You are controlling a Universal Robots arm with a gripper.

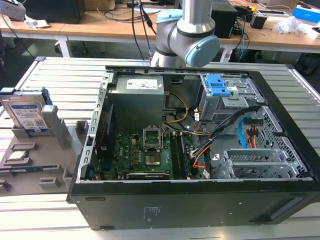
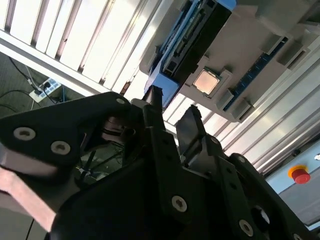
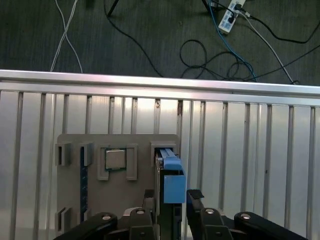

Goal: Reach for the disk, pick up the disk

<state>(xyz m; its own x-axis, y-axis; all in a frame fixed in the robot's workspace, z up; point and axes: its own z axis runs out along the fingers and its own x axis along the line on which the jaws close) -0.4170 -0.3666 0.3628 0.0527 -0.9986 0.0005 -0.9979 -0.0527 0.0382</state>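
Observation:
The disk (image 1: 27, 112) stands on edge in a grey holder (image 1: 50, 170) at the exterior view's left; it is silver with a white-and-blue label and a blue frame. In the first wrist view I look down on the disk's blue top edge (image 3: 171, 176), with my gripper (image 3: 171, 196) open above it. One finger (image 3: 148, 197) stands on each side of that edge, with a gap showing. In the second wrist view the gripper (image 2: 172, 110) is apart from the disk (image 2: 195, 35). Nothing is held.
A small square silver chip (image 3: 115, 159) sits in the holder beside the disk. An open computer case (image 1: 280, 100), with a blue latch (image 1: 218, 85) on its drive cage, fills the slatted metal table (image 3: 250, 150). Cables and a power strip (image 3: 227, 17) lie on the floor beyond the table edge.

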